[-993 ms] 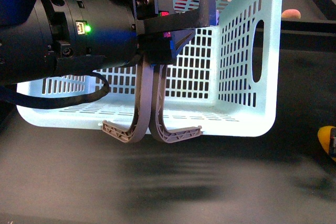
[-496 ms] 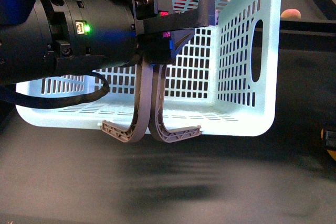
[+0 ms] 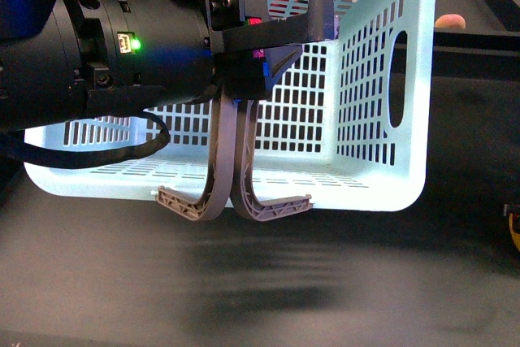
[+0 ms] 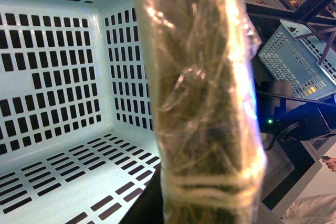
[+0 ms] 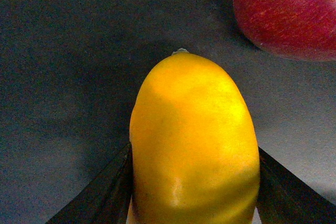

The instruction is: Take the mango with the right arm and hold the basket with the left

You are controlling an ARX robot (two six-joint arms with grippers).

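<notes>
Left claw clamped on the basket's handles, right claw closed around the mango, dark table beneath, red apple near the mango.

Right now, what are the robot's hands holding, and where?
Left fingers hold the basket by the tops of its handles; right fingers squeeze the mango by its two sides.
</notes>
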